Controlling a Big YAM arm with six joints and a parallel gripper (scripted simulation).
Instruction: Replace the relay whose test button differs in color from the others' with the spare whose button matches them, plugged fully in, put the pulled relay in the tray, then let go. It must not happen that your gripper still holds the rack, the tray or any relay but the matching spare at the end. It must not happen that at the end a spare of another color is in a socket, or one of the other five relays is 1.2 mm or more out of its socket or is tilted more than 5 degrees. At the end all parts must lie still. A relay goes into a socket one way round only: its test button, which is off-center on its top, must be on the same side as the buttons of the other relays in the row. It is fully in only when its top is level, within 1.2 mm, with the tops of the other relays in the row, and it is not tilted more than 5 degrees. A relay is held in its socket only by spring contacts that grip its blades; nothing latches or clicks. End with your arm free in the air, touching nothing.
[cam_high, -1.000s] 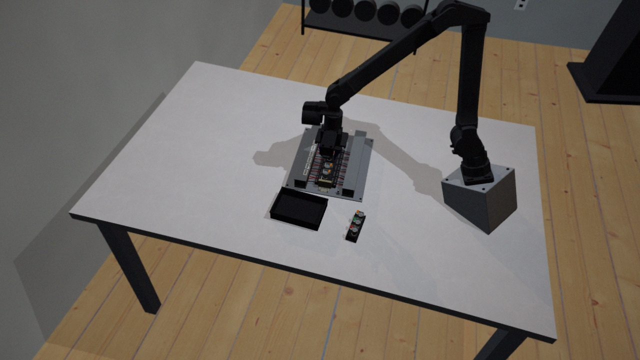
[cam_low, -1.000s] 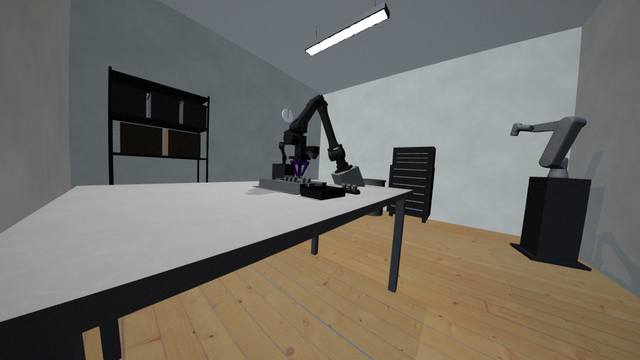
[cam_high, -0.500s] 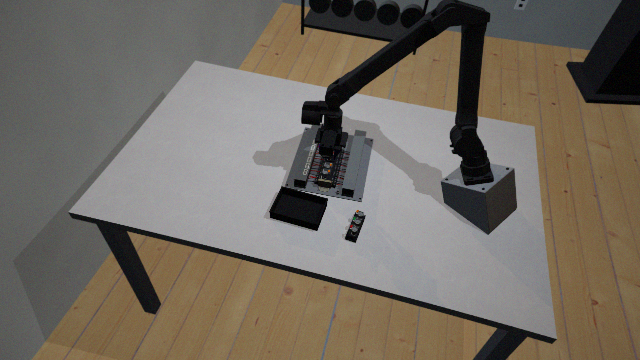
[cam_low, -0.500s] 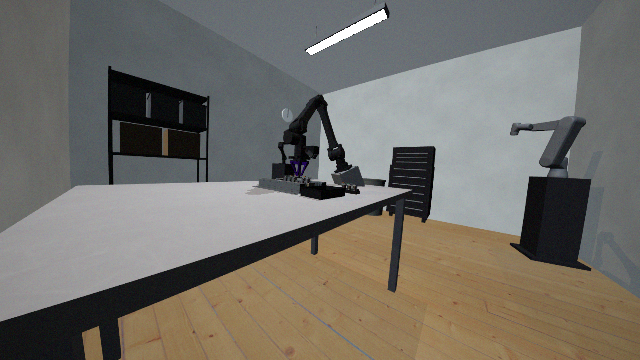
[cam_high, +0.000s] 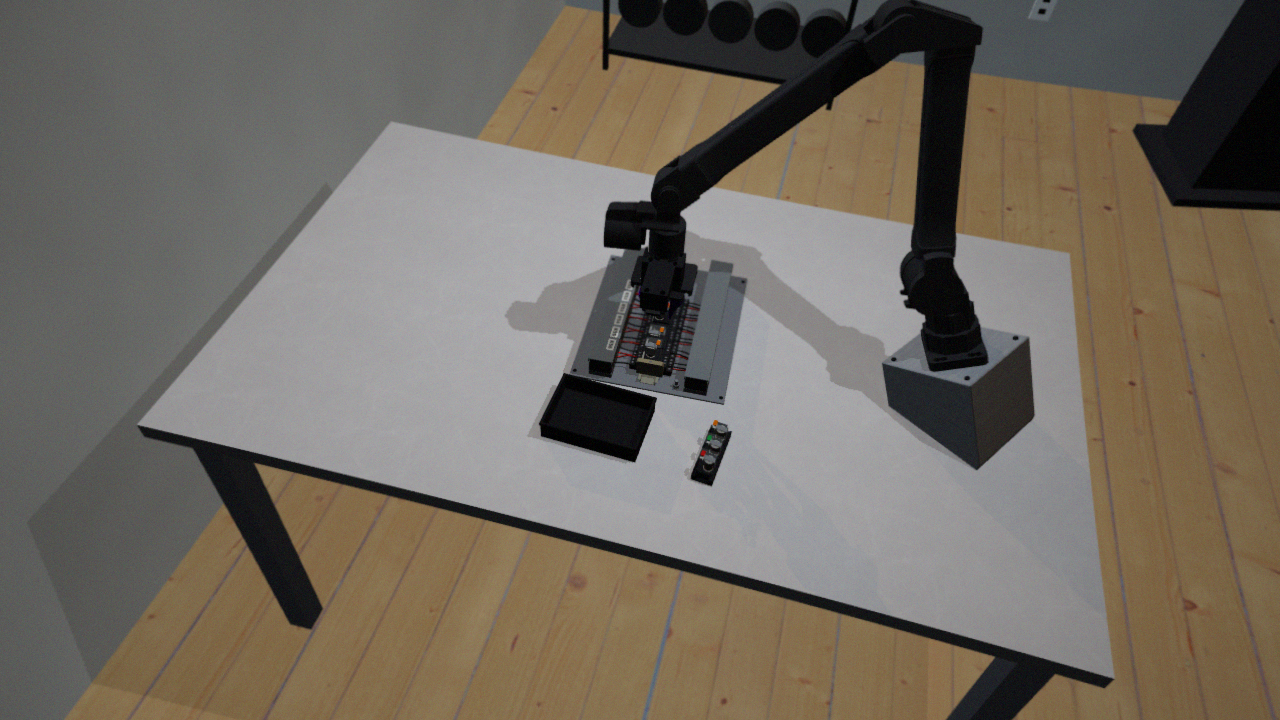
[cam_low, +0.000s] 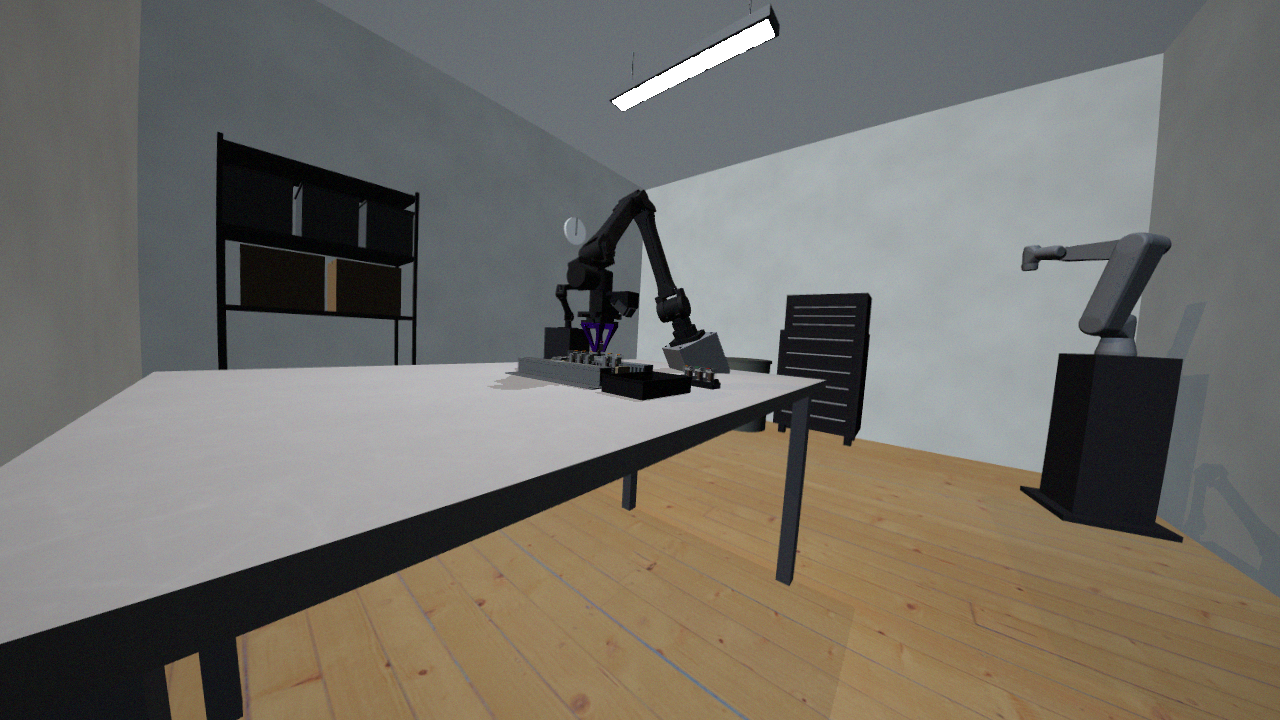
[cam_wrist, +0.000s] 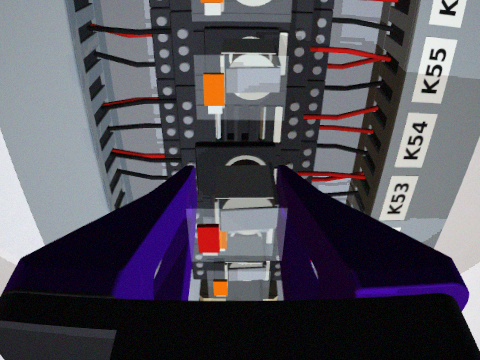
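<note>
Where extraction step seems in hand: black-and-purple hand (cam_high: 660, 307) (cam_low: 598, 350) (cam_wrist: 235, 181), closed on clear-cased relay with red button (cam_wrist: 252, 246), in orange-buttoned row. Next: straight upward pull, untilted, neighbours undisturbed.

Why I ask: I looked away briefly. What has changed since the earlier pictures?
Nothing visibly. The arm, tray and spare rack look unmoved. The hand is closed on the red-buttoned relay; no earlier wrist picture shows when it closed.
</note>
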